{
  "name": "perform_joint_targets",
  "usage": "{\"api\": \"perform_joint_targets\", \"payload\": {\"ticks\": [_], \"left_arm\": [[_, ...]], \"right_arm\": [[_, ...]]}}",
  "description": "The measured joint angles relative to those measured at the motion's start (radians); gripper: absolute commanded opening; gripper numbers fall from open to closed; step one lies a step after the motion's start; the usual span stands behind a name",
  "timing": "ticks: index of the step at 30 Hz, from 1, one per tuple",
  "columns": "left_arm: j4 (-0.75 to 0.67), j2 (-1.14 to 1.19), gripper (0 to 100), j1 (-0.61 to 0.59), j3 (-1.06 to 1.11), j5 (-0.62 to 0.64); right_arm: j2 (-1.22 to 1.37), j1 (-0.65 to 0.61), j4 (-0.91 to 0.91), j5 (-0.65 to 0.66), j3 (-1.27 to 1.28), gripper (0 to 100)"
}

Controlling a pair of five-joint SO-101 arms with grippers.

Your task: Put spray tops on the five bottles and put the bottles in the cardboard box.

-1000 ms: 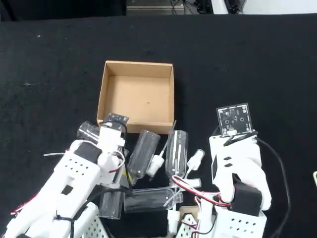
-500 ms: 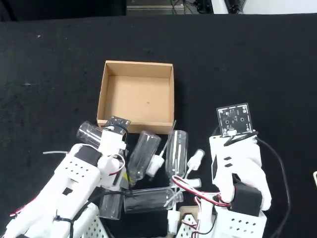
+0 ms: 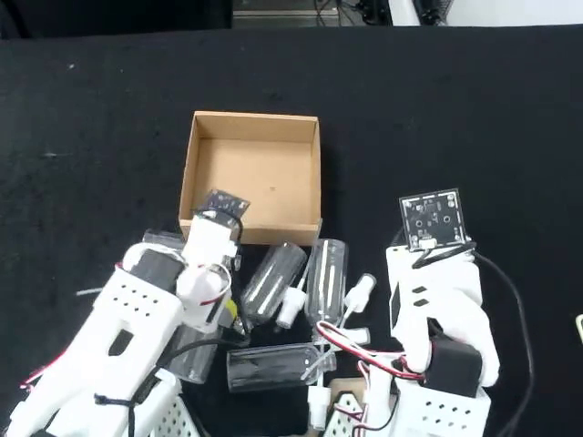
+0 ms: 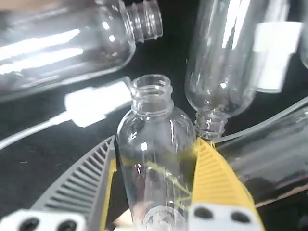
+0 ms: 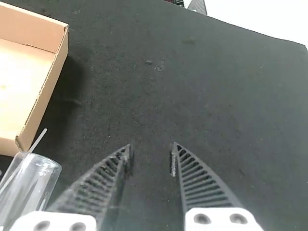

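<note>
Black surface (image 3: pixel 474 109) from above — left arm has advanced toward the cardboard box (image 3: pixel 273 234), shuffling nearby bottles (image 3: pixel 326 278). Left wrist: left end effector (image 4: pixel 156 141) clamps a topless bottle (image 4: pixel 151 120), ready for capping. Right wrist: right end effector (image 5: pixel 151 147) parted, empty — beside the box.

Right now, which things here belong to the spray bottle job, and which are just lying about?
Belongs to the job: cardboard box, empty; clear bottles, including the held bottle in the left gripper; loose spray tops; right gripper, open, holding nothing.
Just lying about: cables beyond the table's far edge; black table cover.
</note>
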Motion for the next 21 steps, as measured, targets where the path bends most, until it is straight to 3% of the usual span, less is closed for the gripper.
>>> {"api": "perform_joint_targets", "payload": {"ticks": [5,11,21], "left_arm": [[0.184,0.000,4,0.002,-0.166,-0.126],[0.224,0.000,4,-0.104,-0.311,-0.413],[-0.015,0.002,4,-0.647,-0.382,-0.623]], "right_arm": [[0.000,0.000,0.000,-0.002,0.000,12.0],[0.000,0.000,0.000,-0.002,0.000,12.0],[0.000,-0.025,0.000,-0.002,0.028,12.0]]}}
